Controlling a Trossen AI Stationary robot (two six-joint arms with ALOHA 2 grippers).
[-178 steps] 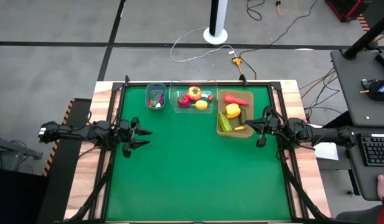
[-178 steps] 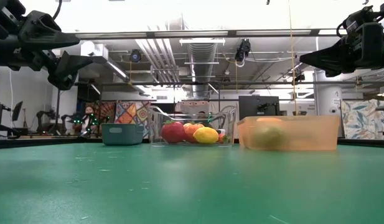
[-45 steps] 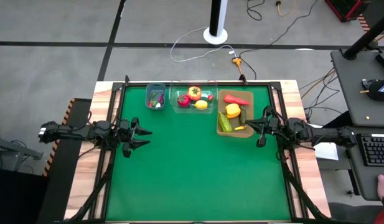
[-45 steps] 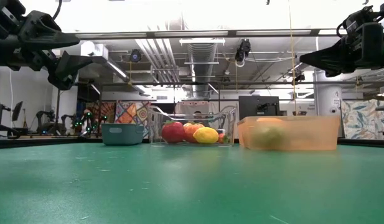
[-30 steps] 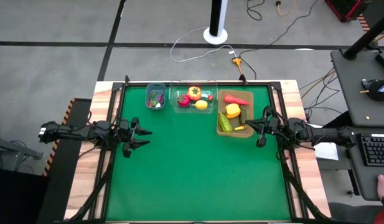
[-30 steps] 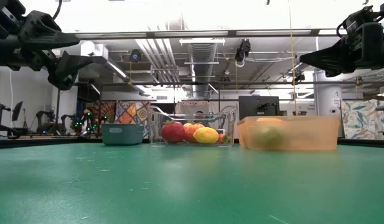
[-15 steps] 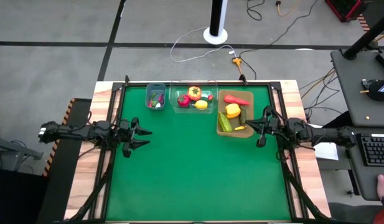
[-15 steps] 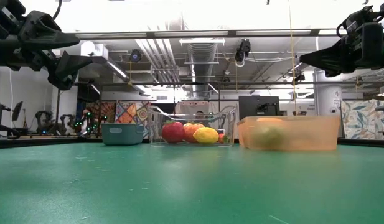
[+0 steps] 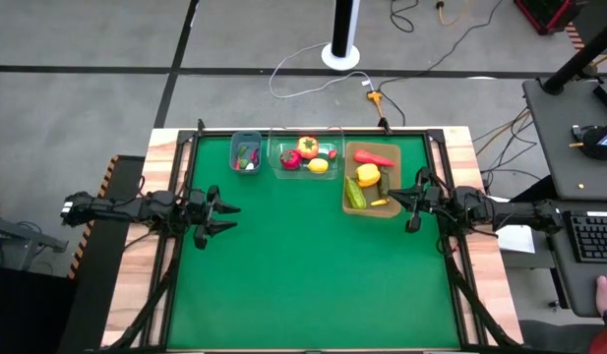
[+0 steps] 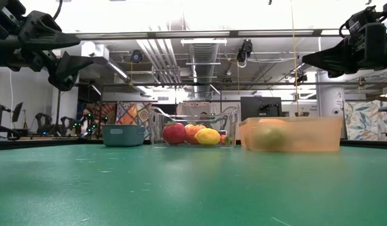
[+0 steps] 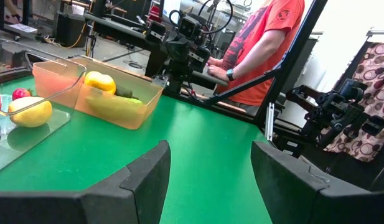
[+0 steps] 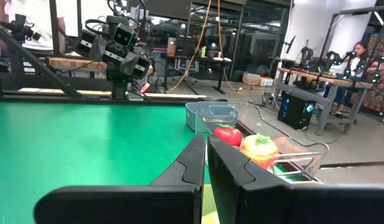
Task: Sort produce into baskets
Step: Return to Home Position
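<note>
**High view: both arms idle, produce sorted along the far edge**

High view shows the green table filling the middle, with the three containers lined up at its 12 o'clock edge. The tan tray is the largest and sits toward 1 o'clock, holding a red chilli, a yellow pepper and a green cucumber. The clear tub stands just beside it at 12 o'clock, with an orange-red tomato, a red round piece and a lemon inside. The small blue-grey bin lies toward 11 o'clock, holding tiny bits too small to tell apart.

The left gripper hovers at 9 o'clock, well apart from the containers, its fingers spread partway and holding nothing. The right gripper hangs at 3 o'clock, near the tray's corner, its fingers pressed together and empty.

In the left wrist view a person in an orange shirt stands beyond the table.
</note>
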